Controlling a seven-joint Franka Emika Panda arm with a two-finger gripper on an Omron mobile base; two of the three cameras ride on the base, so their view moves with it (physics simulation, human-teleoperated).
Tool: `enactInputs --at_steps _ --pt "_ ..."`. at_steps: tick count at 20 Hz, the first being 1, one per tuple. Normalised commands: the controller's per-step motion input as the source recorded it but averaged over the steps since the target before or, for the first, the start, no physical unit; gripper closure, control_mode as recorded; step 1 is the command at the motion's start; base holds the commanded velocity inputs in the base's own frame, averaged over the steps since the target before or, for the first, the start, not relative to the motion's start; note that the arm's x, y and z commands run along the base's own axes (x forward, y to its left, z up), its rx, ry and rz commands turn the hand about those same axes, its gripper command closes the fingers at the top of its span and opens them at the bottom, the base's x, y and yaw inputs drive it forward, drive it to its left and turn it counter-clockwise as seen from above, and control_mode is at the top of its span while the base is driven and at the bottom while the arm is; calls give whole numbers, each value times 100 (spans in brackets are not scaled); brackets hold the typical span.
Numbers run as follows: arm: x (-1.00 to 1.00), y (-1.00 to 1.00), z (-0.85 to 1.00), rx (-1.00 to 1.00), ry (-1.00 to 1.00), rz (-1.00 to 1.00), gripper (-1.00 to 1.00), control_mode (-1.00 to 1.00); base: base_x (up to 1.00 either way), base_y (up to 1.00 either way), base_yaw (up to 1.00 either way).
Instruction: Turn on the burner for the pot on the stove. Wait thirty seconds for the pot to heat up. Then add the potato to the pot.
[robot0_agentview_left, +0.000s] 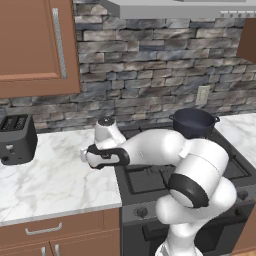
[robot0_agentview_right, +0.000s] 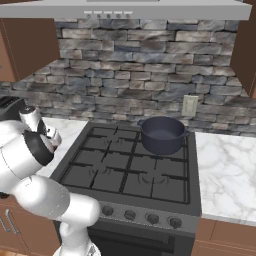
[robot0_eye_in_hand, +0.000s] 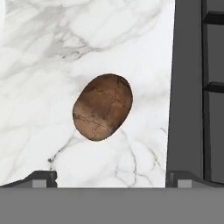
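Note:
The brown mottled potato lies on the white marble counter, just left of the stove's black edge. My gripper hangs straight above it, open, with one fingertip on each side and nothing between them. In the left base view my hand hovers low over the counter beside the stove and covers the potato. The dark blue-grey pot stands lidless on the stove's back right grate, and it hides the burner beneath it.
A black toaster sits at the counter's left end. Round knobs line the stove's grey front panel. Wooden wall cabinets and a range hood hang above. More marble counter lies right of the stove.

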Motion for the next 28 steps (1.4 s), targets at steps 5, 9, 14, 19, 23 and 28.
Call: enactInputs --at_steps 5,9,14,19,23,28 --pt "3 6 -24 2 -6 0 -100 -100 0 0 0" --pt "1 3 -20 6 -3 0 -100 -100 0 0 0" --pt "8 0 -10 3 0 0 -100 -100 0 0 0" --pt "15 0 -20 3 0 0 -100 -100 0 0 0" --pt "19 2 -22 3 0 0 -100 -100 0 0 0" --pt "22 4 -17 1 0 0 -100 -100 0 0 0"
